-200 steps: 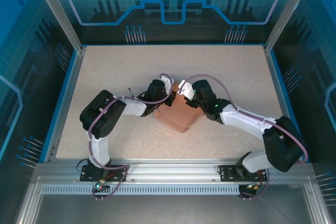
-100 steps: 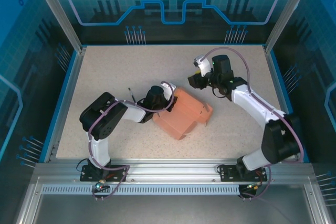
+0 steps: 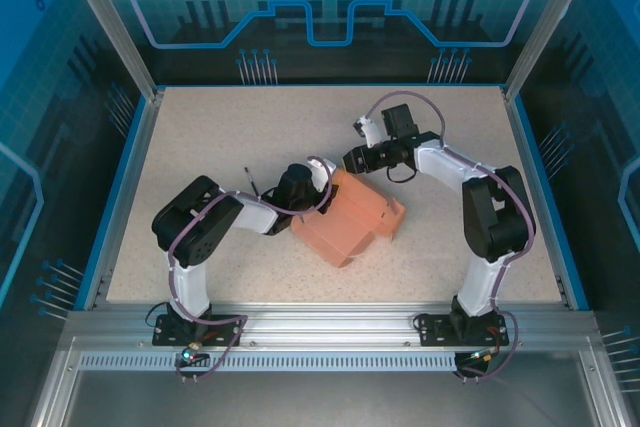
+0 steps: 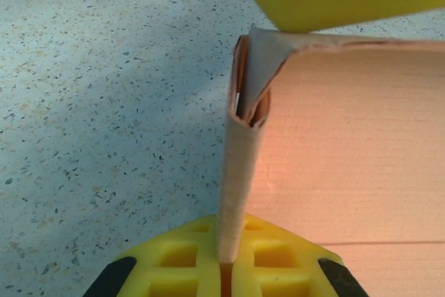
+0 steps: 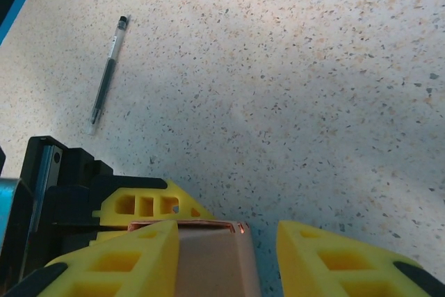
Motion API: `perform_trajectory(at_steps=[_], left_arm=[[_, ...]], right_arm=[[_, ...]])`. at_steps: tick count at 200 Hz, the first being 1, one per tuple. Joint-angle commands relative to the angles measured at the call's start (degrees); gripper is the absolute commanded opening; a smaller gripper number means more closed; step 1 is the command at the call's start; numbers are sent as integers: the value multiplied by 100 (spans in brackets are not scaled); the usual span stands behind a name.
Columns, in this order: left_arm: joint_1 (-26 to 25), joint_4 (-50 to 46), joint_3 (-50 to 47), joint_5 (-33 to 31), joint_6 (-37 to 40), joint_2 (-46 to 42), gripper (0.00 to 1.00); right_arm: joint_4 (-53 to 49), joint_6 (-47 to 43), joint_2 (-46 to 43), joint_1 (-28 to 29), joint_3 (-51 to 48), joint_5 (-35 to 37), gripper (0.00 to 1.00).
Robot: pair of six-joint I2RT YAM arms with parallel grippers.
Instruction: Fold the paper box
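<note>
Top and wrist views. The paper box (image 3: 345, 222), a salmon-pink card piece, is lying partly folded on the speckled table (image 3: 200, 127), one doubled wall standing upright along the box's far-left edge.

The left gripper (image 4: 224, 255) is reaching in from the left side of the box and is pinching this upright wall. Its yellow fingers are pressing together on the card, which is rising edge-on from between them.

The right gripper (image 5: 229, 234) is hovering at the far edge of the box, over the top of the same wall. Its jaws are standing apart and straddling the card's upper edge. One finger is sitting close against the card, while a clear gap is showing at the other.

A pen (image 3: 251, 179) is lying on the table to the left of the box, beyond the left gripper and apart from the card.
</note>
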Motion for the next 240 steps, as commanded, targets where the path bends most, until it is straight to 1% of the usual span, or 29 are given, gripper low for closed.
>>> perform_trajectory(at_steps=[1, 78, 133, 178, 216, 240], left_arm=[[-26, 216, -37, 193, 79, 16, 9], [-26, 182, 6, 189, 88, 78, 14], [-27, 147, 42, 187, 93, 88, 17], [-30, 131, 37, 40, 66, 49, 6], [-30, -24, 6, -408, -157, -185, 2], [-31, -259, 26, -802, -370, -360, 1]], right_arm=[[-189, 91, 188, -70, 161, -193, 41], [-428, -87, 290, 57, 43, 162, 37], [-666, -195, 360, 141, 246, 329, 37], [-825, -248, 81, 75, 364, 441, 38], [-1025, -207, -574, -90, 442, 629, 41], [-1228, -143, -1124, -165, 330, 998, 42]])
